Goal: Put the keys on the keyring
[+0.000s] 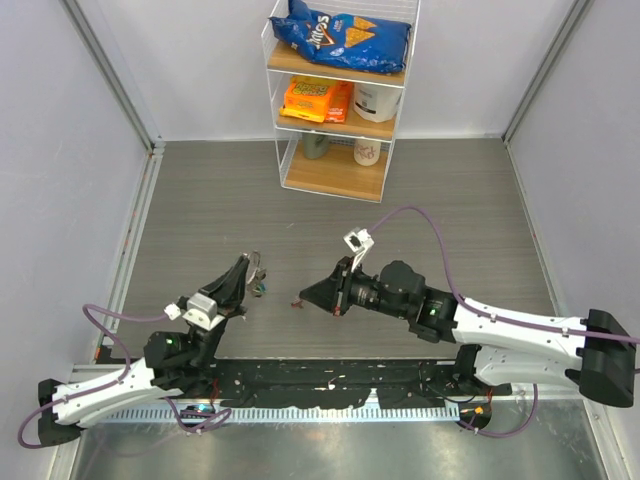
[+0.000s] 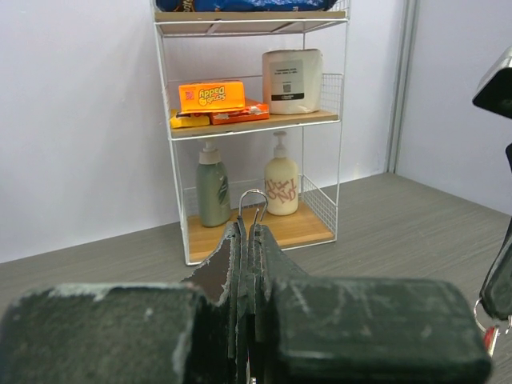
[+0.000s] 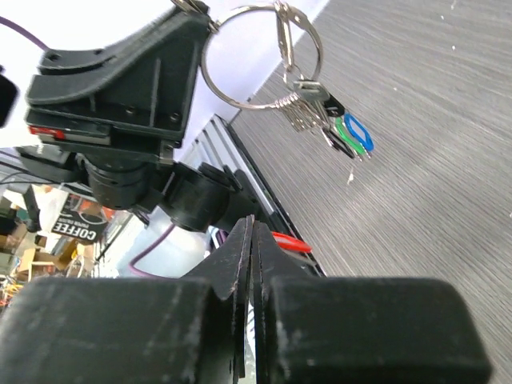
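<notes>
Closest in, the right gripper [image 3: 250, 240] has its two fingers pressed flat together, and a red-headed key [image 3: 290, 242] pokes out sideways from the pinch; only the red head shows, the blade being hidden between the pads. Across from it the left gripper [image 2: 250, 234] is likewise clamped tight, on the keyring [image 2: 253, 192], which it holds up off the table [image 1: 450, 200] with the loop standing proud of the fingertips. A small bunch of keys [image 3: 350, 134] with green and blue heads (a dark one too, by the look of it) hangs from the ring's lower side, so I'd judge the red one is what is left to thread. From above, the two grippers sit near each other in the middle of the table, tips apart, the red key pointing roughly toward the ring, with the wire rack [image 1: 340, 100] of snacks and bottles well behind. To do this step well, I'd say the right arm should bring the key's hole to the split end of the wire rather than to the smooth run of the loop, coming in on the side away from the hanging bunch so nothing snags. The left grip wants to be firm and steady, since a thin ring will likely twist if pushed. I can't tell where the split lies.
</notes>
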Robot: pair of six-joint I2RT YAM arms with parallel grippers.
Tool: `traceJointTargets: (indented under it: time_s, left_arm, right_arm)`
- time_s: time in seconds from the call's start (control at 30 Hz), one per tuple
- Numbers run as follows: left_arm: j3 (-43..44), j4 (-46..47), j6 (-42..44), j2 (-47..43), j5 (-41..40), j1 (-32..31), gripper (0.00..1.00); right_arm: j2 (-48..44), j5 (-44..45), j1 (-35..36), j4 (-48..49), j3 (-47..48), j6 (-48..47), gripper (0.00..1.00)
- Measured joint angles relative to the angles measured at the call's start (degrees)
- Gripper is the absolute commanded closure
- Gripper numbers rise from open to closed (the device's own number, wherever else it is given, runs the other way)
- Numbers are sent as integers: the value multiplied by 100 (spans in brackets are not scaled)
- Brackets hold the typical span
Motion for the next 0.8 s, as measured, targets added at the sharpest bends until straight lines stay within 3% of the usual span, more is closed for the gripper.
traceJointTargets:
  time_s: [0.37, 0.8]
  left_arm:
    - [-33, -35, -129, -101, 555, 2, 100]
    - [-39, -28, -168, -304, 1333, 0, 100]
  right_arm:
    - [-306, 52, -24, 1403, -564, 651, 94]
    - [413, 247, -24, 3257, -660, 1982, 94]
